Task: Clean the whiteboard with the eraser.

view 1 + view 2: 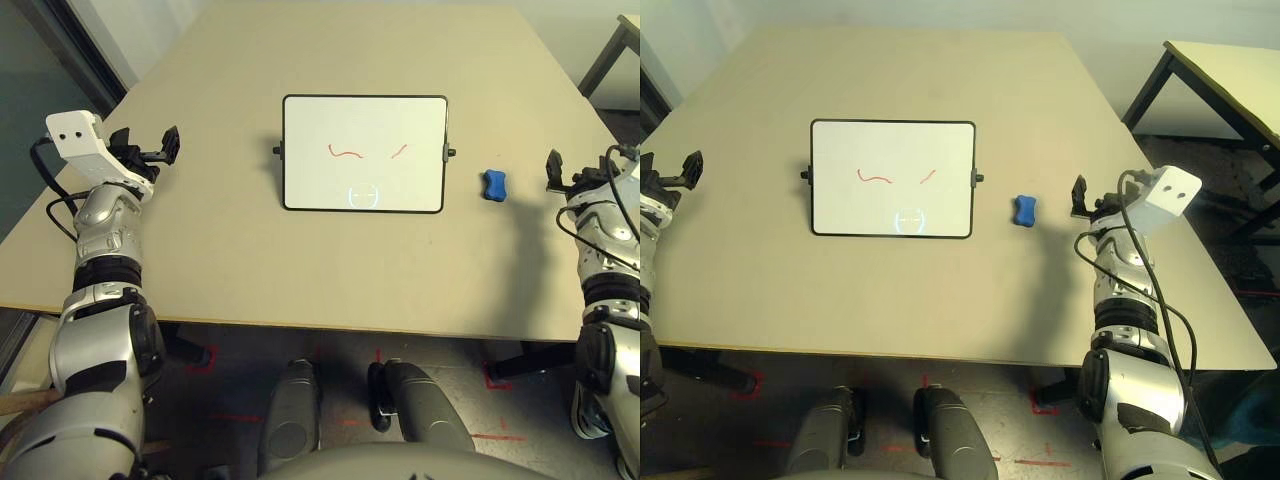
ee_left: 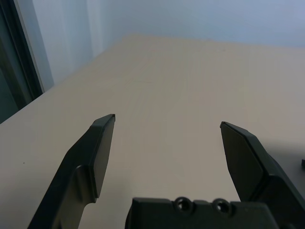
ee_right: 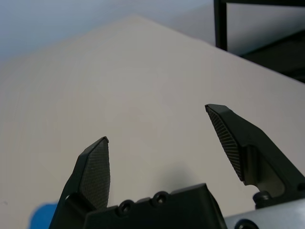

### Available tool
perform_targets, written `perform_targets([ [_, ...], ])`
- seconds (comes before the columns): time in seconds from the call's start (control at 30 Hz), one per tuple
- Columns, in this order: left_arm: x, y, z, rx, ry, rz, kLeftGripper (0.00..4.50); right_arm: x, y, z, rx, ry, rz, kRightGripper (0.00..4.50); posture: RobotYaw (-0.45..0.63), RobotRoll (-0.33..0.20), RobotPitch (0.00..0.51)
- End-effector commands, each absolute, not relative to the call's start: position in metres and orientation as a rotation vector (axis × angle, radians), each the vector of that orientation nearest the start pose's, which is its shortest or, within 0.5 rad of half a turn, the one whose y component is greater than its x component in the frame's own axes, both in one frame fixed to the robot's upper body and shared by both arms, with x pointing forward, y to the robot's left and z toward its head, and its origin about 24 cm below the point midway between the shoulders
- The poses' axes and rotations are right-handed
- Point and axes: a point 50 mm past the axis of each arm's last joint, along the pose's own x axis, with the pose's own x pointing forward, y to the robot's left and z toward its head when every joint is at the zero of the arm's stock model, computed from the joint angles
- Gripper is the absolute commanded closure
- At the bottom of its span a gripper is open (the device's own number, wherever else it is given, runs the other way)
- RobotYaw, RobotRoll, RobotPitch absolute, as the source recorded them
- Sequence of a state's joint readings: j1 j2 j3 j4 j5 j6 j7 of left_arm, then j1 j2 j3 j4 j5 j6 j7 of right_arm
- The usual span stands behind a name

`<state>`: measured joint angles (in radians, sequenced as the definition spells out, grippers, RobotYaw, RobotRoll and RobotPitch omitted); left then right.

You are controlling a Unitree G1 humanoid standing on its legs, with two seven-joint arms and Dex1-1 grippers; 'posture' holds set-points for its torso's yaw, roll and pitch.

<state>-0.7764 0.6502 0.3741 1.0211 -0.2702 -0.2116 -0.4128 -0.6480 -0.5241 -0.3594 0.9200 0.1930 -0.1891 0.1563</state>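
I have the whiteboard [image 1: 364, 152] propped up near the middle of the bench [image 1: 230, 260], its long sides running parallel to the near edge. Two short red squiggles [image 1: 346, 152] sit across its middle, and a faint blue circular mark [image 1: 362, 196] lies close to its bottom edge. Small black knobs stick out from the frame on both short sides.

The eraser [image 1: 494, 185] is a small blue block resting on the bench just beside the board's right side, apart from the frame and level with the board's bottom edge.

My left tool [image 1: 150, 148] hovers over the bench's left edge, well apart from the board, with its two black fingers [image 2: 97, 148] spread wide and nothing between them. My right tool [image 1: 1080, 197] hangs near the right edge of the bench, close to the eraser but not touching it, fingers [image 3: 95, 171] likewise spread and empty. In the right wrist view a sliver of blue shows beside the tool's base.

A second table [image 1: 1230, 75] stands off past the bench's far right corner.
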Motion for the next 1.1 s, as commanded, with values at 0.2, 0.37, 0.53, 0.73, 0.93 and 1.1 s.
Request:
perform_targets([
  [0.2,0.353,0.34,0.155,0.013,-0.137,0.102,0.0,0.338,-0.321,0.104,0.003,-0.03,-0.252,0.02,-0.06,0.0,0.134],
  [0.37,0.371,0.309,0.189,0.015,-0.168,-0.136,0.0,0.344,-0.309,0.132,-0.025,0.037,-0.164,0.02,-0.07,0.0,0.117],
  [0.53,0.367,0.266,0.214,0.102,-0.101,-0.494,0.0,0.344,-0.287,0.153,-0.001,0.169,-0.132,0.02,-0.07,0.0,0.11],
  [0.73,0.35,0.23,0.223,0.129,-0.019,-0.687,0.0,0.347,-0.261,0.157,0.003,0.299,-0.103,0.02,-0.04,0.0,0.106],
  [0.93,0.334,0.202,0.218,0.137,0.045,-0.792,0.0,0.351,-0.243,0.145,-0.005,0.367,-0.061,0.02,-0.03,0.0,0.106],
  [1.1,0.326,0.196,0.212,0.131,0.077,-0.804,0.0,0.352,-0.234,0.133,-0.001,0.405,-0.054,0.02,-0.01,0.0,0.111],
])
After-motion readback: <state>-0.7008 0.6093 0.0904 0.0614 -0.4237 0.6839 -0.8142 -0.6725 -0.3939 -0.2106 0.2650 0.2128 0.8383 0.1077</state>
